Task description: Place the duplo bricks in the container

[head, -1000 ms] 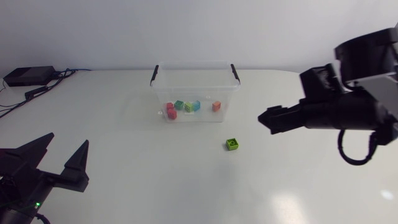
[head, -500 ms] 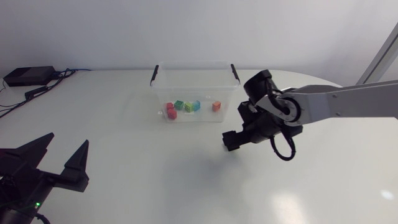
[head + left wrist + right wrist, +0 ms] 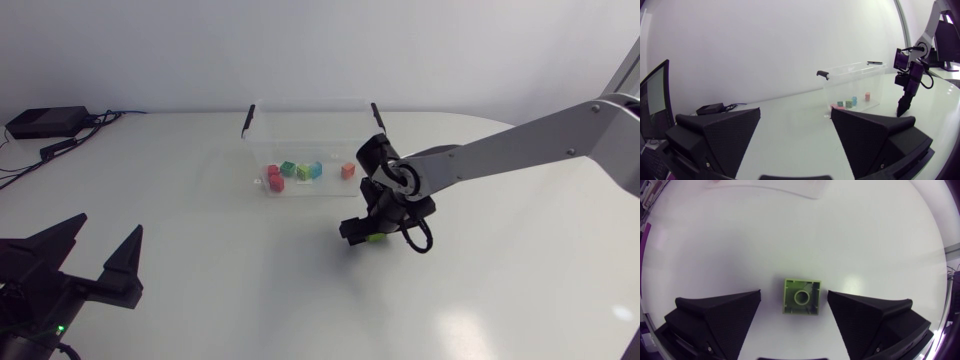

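Left hand (image 3: 795, 116) spread wide, container (image 3: 852, 80) ahead, bricks (image 3: 850, 102) inside

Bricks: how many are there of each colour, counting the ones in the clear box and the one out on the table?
Red bricks: 2
Green bricks: 3, lime ones included
Blue brick: 1
Orange brick: 1
Total: 7
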`<state>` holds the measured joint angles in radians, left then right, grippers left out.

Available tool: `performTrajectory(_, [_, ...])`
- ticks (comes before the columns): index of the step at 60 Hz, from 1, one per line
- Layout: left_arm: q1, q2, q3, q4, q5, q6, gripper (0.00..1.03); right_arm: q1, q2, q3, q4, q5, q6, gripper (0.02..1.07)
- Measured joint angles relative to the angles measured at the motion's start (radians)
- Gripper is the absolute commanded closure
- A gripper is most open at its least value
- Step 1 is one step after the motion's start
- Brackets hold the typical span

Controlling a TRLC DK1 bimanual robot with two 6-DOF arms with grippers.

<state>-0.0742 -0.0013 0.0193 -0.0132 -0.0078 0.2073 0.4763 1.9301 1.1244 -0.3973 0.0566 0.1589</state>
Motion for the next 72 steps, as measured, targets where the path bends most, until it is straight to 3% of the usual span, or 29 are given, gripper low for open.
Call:
performTrajectory(5, [0.0,0.0,0.0,0.0,0.0,0.0,0.05,-0.008,0.0,0.007,0.0,0.0,0.0,0.32])
performTrajectory(12, [0.0,0.0,0.0,0.0,0.0,0.0,0.05,-0.03,0.0,0.009,0.001,-0.003,0.0,0.71])
performTrajectory(25, [0.0,0.0,0.0,0.0,0.0,0.0,0.05,-0.04,0.0,0.009,0.001,0.001,-0.001,0.93])
performTrajectory(42, [0.0,0.0,0.0,0.0,0.0,0.0,0.05,-0.039,-0.024,0.006,0.003,0.001,-0.002,0.97])
performTrajectory(61, [0.0,0.0,0.0,0.0,0.0,0.0,0.05,-0.014,-0.334,0.023,-0.047,0.046,-0.002,0.98])
performTrajectory(72, [0.0,0.0,0.0,0.0,0.0,0.0,0.05,0.001,-0.396,0.106,-0.043,0.062,-0.002,0.98])
